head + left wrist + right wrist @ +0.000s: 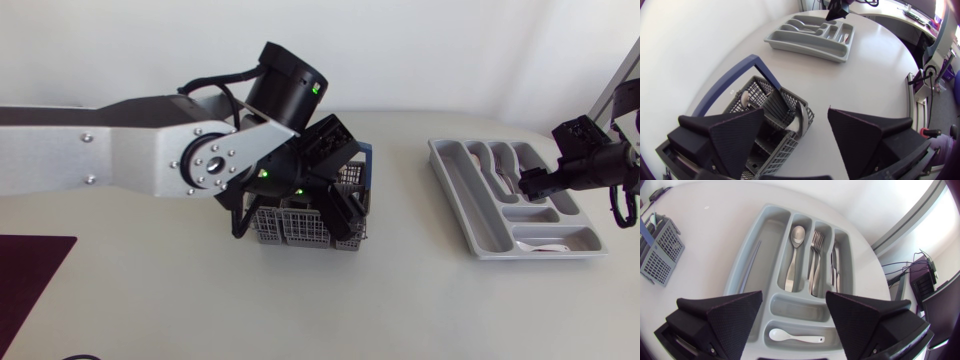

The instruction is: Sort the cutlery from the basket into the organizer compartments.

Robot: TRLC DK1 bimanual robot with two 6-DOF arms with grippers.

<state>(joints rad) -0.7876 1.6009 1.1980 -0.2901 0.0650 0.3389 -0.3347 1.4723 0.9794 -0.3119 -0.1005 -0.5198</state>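
Observation:
The grey cutlery basket (300,218) with a blue handle stands mid-table. My left gripper (345,212) hangs open over its right end. In the left wrist view a metal cutlery piece (800,118) sticks up from the basket's (767,107) near corner, between the spread fingers (735,136) and untouched. The grey organizer (470,215) lies at the right, and my right gripper (527,185) hovers open over it. Below that gripper (794,305) the organizer (765,240) holds a spoon (796,237), forks (815,255), knives (835,267) and a white spoon (792,337), each in its own compartment.
Nothing lies in the organizer's long side compartment. A dark mat (25,275) covers the table's front left corner. The basket (660,250) also shows far off beside the right gripper.

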